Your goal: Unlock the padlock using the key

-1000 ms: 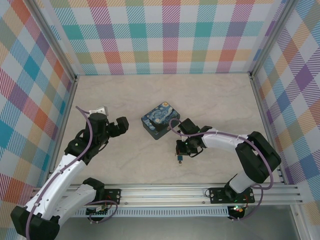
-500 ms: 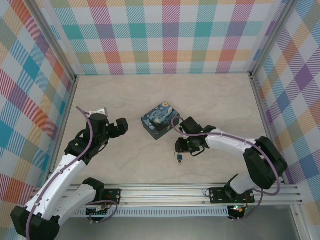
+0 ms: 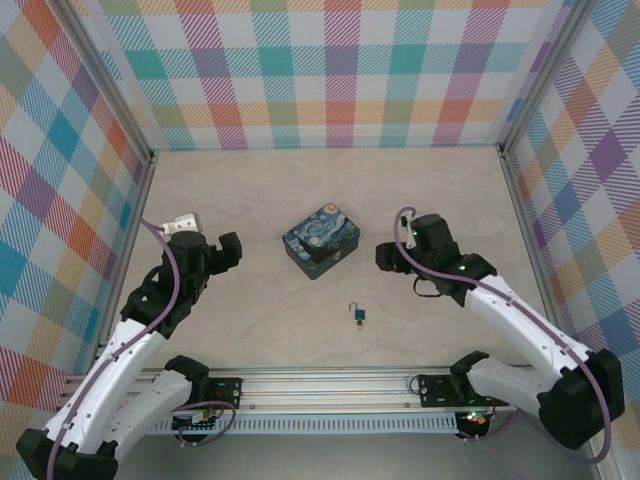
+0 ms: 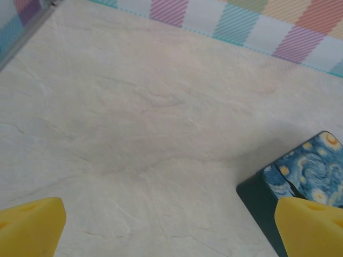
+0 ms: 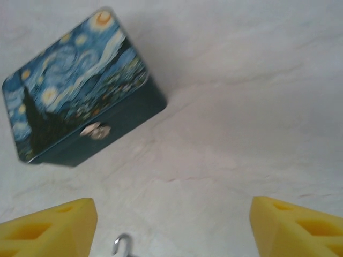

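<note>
The tiny teal padlock [image 3: 359, 316] lies on the table in front of the tin, its thin silver shackle pointing away from the arms. The tip of the shackle [image 5: 122, 244] shows at the bottom edge of the right wrist view. I cannot make out the key apart from the padlock. My right gripper [image 3: 384, 256] hangs open up and to the right of the padlock, apart from it, with nothing between its yellow fingers [image 5: 49, 227]. My left gripper [image 3: 229, 247] is open too, left of the tin, its fingers [image 4: 30, 225] spread over bare table.
The blue-and-yellow painted tin box [image 3: 321, 240] stands mid-table between the two grippers; the tin [image 5: 75, 115] shows its round clasp in the right wrist view, and the tin's corner [image 4: 305, 179] sits by the left gripper's right finger. Plaid walls enclose the marbled table [image 3: 430, 190].
My right gripper has lifted off the padlock and swung up and to the right, leaving it on the table. The left arm has drawn back slightly to the left.
</note>
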### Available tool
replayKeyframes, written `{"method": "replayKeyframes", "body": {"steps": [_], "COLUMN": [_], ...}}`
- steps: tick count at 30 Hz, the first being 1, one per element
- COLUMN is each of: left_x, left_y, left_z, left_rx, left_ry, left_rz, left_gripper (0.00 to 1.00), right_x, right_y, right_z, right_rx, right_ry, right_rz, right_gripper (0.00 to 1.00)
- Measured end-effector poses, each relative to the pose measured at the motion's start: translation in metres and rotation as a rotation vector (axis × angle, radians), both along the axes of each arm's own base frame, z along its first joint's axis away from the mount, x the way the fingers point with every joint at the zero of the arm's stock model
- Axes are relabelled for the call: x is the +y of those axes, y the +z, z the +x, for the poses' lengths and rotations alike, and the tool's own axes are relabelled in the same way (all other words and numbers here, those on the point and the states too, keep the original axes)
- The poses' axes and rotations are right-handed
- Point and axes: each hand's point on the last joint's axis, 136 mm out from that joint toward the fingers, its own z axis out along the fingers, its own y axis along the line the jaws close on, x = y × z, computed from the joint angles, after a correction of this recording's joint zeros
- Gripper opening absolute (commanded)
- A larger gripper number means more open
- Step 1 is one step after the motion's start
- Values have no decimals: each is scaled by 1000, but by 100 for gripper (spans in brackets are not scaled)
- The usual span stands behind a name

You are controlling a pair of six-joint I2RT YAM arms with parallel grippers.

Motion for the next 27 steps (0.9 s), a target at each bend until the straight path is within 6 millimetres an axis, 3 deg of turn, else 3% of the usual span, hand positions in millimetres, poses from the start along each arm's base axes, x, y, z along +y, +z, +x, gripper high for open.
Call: {"method": "replayKeyframes", "body": {"steps": [4, 12, 21, 27], "left_x": [12, 29, 33, 31], "left_y": [11, 33, 23, 9], "left_z": [-4, -18, -21, -14], "left_rx": [-43, -127, -109, -80], "left_ry": [32, 63, 59, 51], "left_rz": [48, 120, 174, 203], "left_gripper": [100, 100, 100, 100], "right_x": [-29, -74, -122, -129], "right_y": [5, -13, -65, -99], "right_z": [8, 13, 22, 42], "right_rx": [-77, -147, -185, -167], "right_ry": [-57, -158, -281, -285], "right_rz": [-34, -100, -152, -151], "right_gripper": [100, 100, 100, 100]}}
